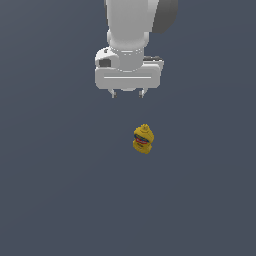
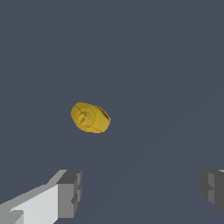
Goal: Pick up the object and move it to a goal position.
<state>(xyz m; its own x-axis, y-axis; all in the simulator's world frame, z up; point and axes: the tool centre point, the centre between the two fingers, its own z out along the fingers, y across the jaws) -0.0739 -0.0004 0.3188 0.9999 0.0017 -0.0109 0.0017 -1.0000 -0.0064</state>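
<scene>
Your gripper [image 1: 128, 93] hung with fingers [image 2: 70, 192] spread wide, holding nothing | yellow bottle [image 1: 143, 139] stood upright on the grey floor [image 1: 50, 190], apart from your claw, at about 5 o'clock from it in the exterior view.

The only thing apart from the task is the flat, plain, dark blue-grey bench [image 1: 55, 200]. It fills the whole background in the exterior view, and the wrist view shows the same smooth, even surface [image 2: 166, 65], with no marks or edges visible.
</scene>
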